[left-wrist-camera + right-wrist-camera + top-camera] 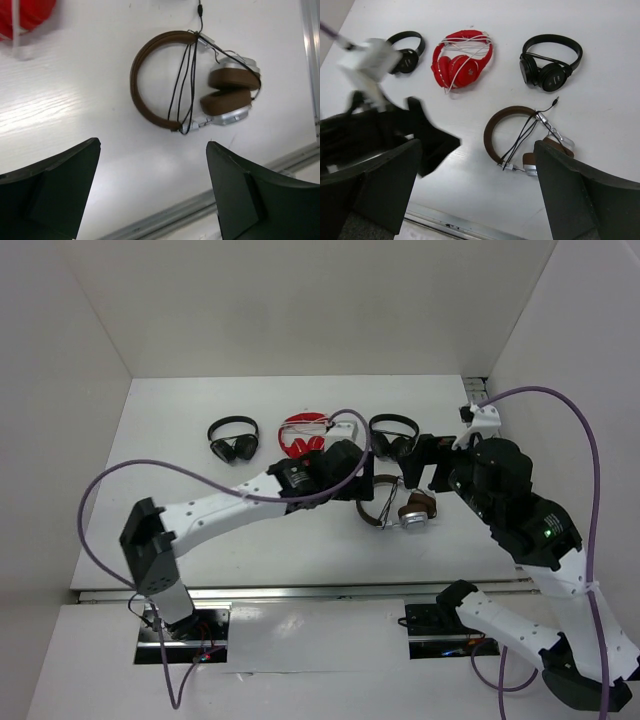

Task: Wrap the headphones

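The headphones point(414, 510) lie flat on the white table, right of centre, with a brown headband point(136, 85), brown ear pads point(232, 79) and silver earcups. The thin dark cable point(181, 85) runs in several strands across the headband loop, and its plug end point(555, 101) sticks out toward the back. My left gripper point(368, 480) hovers just left of them, open and empty; in its wrist view point(152, 190) the headphones sit beyond the fingertips. My right gripper point(425, 465) is above and behind them, open and empty point(475, 195). The headphones also show in the right wrist view point(488, 135).
A red pair with white cord point(305, 432) and two smaller black pairs point(233, 438) point(392, 430) lie in a row behind. The table's metal front rail point(175, 215) is close below the headphones. White walls enclose the left, back and right.
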